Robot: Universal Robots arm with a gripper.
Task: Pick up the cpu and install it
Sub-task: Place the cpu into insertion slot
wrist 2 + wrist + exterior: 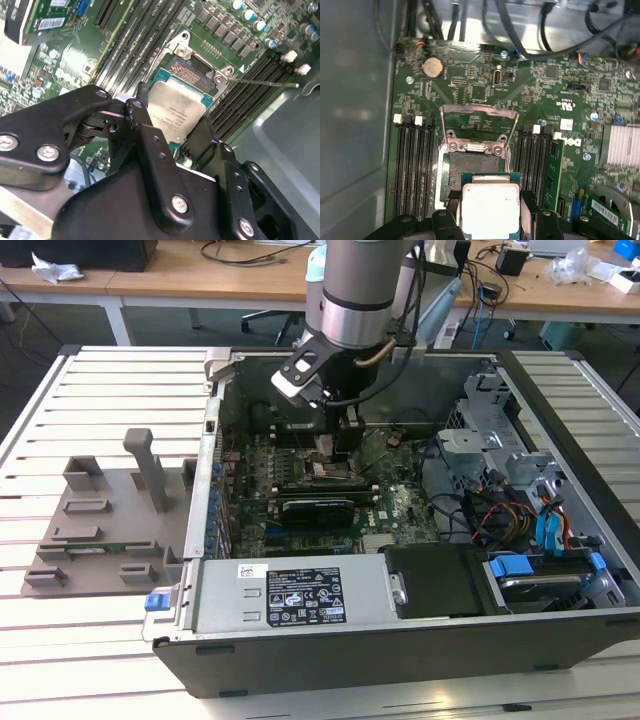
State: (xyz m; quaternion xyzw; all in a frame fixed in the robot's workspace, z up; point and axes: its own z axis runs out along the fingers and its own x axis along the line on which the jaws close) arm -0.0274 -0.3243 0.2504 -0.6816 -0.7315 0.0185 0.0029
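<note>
Now the black claw [172,117] grips the small flat square cpu with a silvery metal top [489,210], one finger pressed on each side. The cpu hangs right over the dark square socket [470,167] on the green board [485,90]. The socket's shiny metal lid [479,120] stands open.

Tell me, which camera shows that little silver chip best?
The first wrist view: the cpu faces the camera squarely, held between pincer fingers. The second wrist view shows it slanted, partly behind the pincer; in the exterior view the arm stands over it.
</note>
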